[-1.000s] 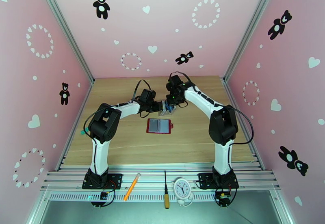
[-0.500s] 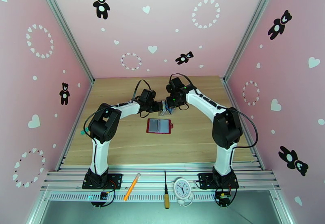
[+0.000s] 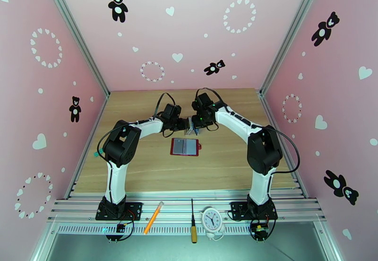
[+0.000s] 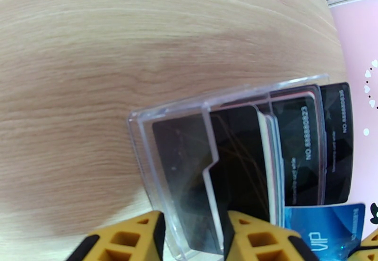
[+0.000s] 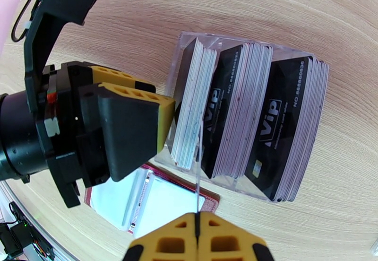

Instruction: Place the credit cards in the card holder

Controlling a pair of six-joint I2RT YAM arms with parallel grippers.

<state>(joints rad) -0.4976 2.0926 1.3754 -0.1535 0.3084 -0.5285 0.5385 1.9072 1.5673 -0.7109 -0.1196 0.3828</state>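
The left jaws are clamping one end wall of the clear slotted stand (image 4: pixel 179 172), with a yellow finger pressing on each side of it. The left wrist view is showing this grip from close up. The right wrist view is showing the same jaws from outside, reaching in against the stand's end.

The right jaws are clenched tight on a thin card. The right wrist view is showing that card edge-on, only a fine line rising from the shut fingers towards the stand's first slot. The left wrist view is showing its face: a blue card (image 4: pixel 326 229) just beside the left jaws, overlapping the stand's far end.

Rows of dark cards (image 5: pixel 279 120) are standing upright in the stand's slots, just ahead of the right jaws.

The card holder (image 3: pixel 185 147) is lying open and flat on the worktop (image 3: pixel 141 172). The top view is placing it just on the base side of both jaws, which are meeting over the stand. The right wrist view is showing its pale pockets beneath the left jaws.
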